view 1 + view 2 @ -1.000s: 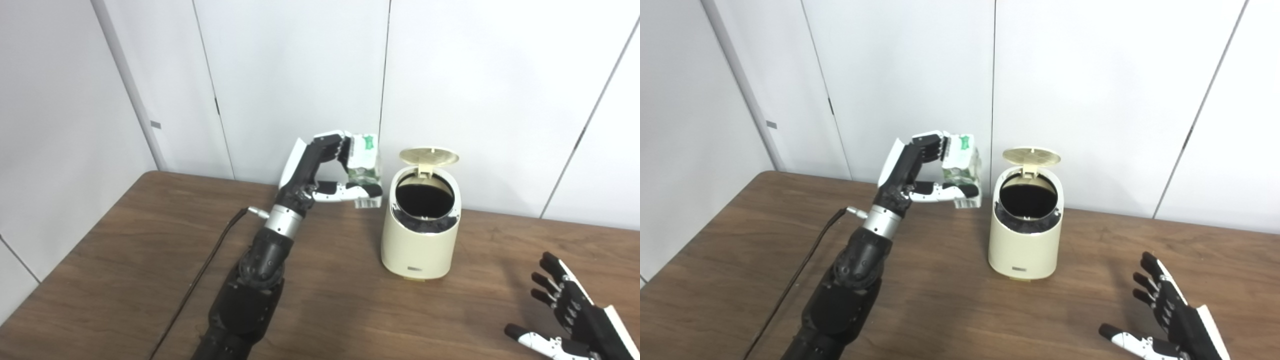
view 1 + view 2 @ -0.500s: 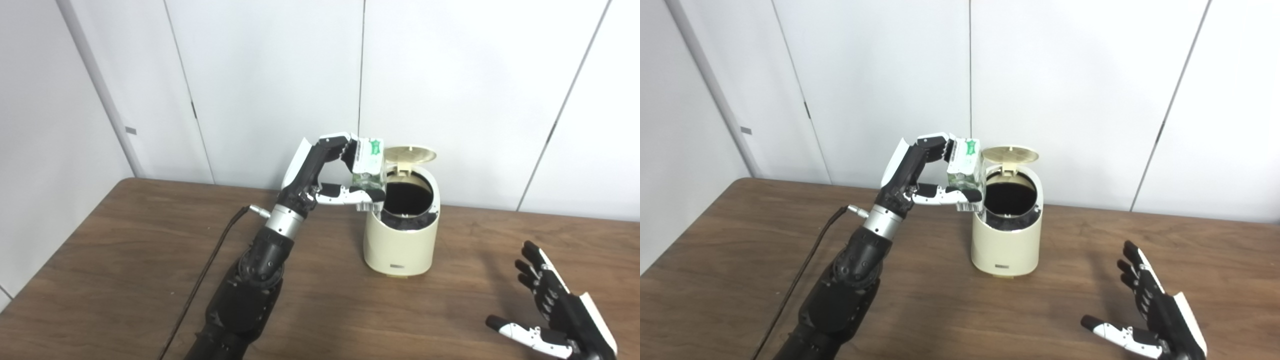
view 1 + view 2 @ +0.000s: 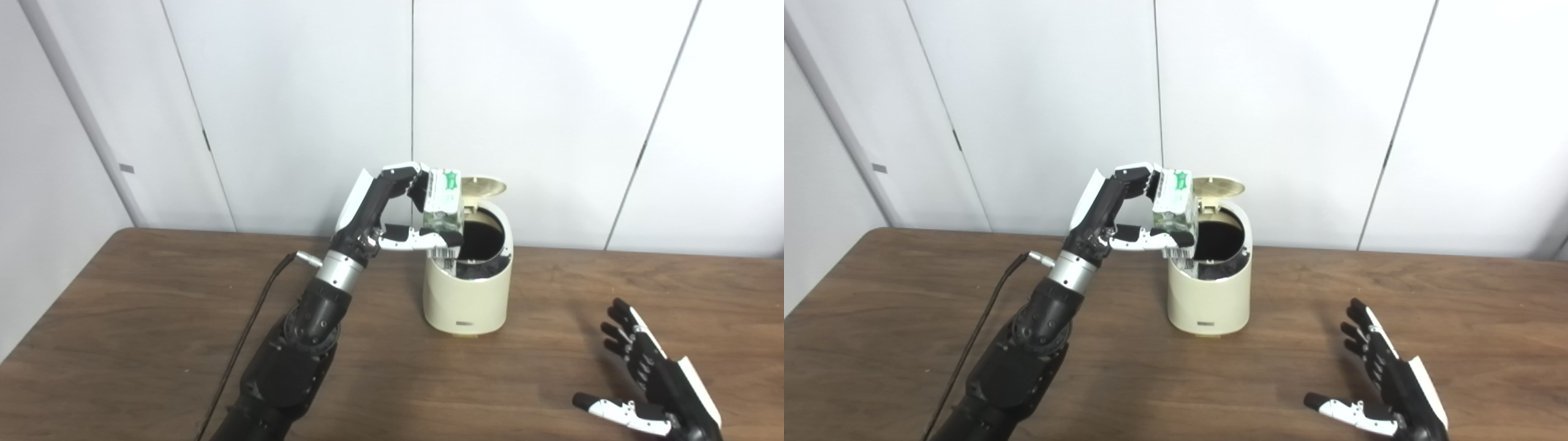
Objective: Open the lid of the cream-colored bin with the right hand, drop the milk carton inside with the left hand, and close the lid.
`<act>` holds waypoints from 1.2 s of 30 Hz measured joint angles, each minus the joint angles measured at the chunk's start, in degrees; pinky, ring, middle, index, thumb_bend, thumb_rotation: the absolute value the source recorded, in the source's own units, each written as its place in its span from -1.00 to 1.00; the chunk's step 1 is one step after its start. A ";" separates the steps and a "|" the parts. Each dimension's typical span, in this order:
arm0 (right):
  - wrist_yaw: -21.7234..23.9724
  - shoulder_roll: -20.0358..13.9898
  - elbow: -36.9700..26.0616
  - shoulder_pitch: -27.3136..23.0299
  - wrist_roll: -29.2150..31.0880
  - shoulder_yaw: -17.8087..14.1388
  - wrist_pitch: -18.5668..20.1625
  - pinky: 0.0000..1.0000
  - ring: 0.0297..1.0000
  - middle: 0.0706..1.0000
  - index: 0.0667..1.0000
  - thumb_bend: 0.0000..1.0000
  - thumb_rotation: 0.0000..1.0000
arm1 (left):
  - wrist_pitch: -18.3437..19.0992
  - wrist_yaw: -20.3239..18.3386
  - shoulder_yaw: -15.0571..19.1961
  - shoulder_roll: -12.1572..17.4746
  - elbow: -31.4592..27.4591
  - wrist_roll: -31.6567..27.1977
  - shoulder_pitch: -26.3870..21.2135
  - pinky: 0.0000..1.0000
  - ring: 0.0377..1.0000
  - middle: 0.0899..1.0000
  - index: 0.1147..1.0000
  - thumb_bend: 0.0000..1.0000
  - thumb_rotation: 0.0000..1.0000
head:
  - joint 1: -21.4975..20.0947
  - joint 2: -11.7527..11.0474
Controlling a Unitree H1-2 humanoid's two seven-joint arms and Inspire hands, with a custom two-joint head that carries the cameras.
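No words, brand names or numbers can be read anywhere. The milk carton (image 3: 442,211) carries a green printed mark on its white top panel and a barcode-like patch of black lines near its lower edge — both too small and blurred to make out. The cream-colored bin (image 3: 468,288) has a small dark label low on its front wall, just above the base — its lettering is also unreadable.
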 measured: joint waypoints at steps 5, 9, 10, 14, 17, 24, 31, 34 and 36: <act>0.00 0.00 0.46 -0.01 0.13 -0.01 -1.02 0.77 0.82 0.91 0.91 0.32 -0.79 | -0.06 3.04 -2.77 0.15 0.78 0.39 -0.77 -0.15 -0.15 -0.13 -0.12 0.01 -1.00 | -0.26 0.00; 0.01 -0.01 1.21 -0.07 0.37 -0.06 -1.14 0.77 0.83 0.91 0.92 0.33 -0.77 | -0.15 5.40 -4.32 0.17 2.47 0.31 -1.47 -0.13 -0.14 -0.13 -0.13 0.01 -1.00 | -0.44 0.00; 0.01 -0.03 1.29 -0.11 0.38 -0.12 -1.40 0.77 0.83 0.91 0.92 0.33 -0.76 | -0.15 5.90 -4.63 0.18 2.62 0.18 -1.53 -0.12 -0.14 -0.13 -0.13 0.01 -1.00 | -0.53 0.09; 0.01 -0.18 1.81 -0.40 0.39 -0.23 -2.21 0.80 0.82 0.90 0.91 0.33 -0.79 | -0.19 7.58 -5.72 0.13 3.79 -0.11 -2.04 -0.11 -0.14 -0.13 -0.14 0.01 -1.00 | -0.70 0.26; 0.01 -0.19 1.87 -0.43 0.41 -0.29 -2.26 0.81 0.82 0.90 0.91 0.34 -0.77 | -0.19 8.35 -6.63 0.30 4.62 -0.15 -2.48 -0.10 -0.14 -0.13 -0.15 0.01 -1.00 | -0.88 0.35; 0.00 -0.16 1.71 -0.30 0.50 -0.38 -2.24 0.83 0.84 0.90 0.91 0.35 -0.77 | -0.23 12.15 -9.62 0.77 6.68 0.21 -3.27 -0.12 -0.14 -0.13 -0.16 0.01 -1.00 | -1.32 0.18; 0.01 -0.16 1.77 -0.23 0.67 -0.57 -2.49 0.82 0.84 0.91 0.91 0.35 -0.76 | -0.25 16.15 -12.86 1.58 8.83 -0.13 -4.38 -0.13 -0.14 -0.13 -0.16 0.01 -1.00 | -1.76 0.44; 0.00 -0.17 1.76 -0.15 0.55 -0.56 -3.12 0.81 0.81 0.88 0.89 0.34 -0.75 | -0.27 17.02 -13.95 1.72 10.16 -0.35 -4.96 -0.11 -0.14 -0.13 -0.15 0.01 -1.00 | -1.85 0.44; 0.00 -0.16 1.73 -0.10 0.55 -0.57 -3.29 0.81 0.82 0.88 0.90 0.35 -0.72 | -0.30 17.94 -15.09 1.87 10.73 -0.34 -5.17 -0.11 -0.14 -0.14 -0.15 0.01 -1.00 | -1.93 0.70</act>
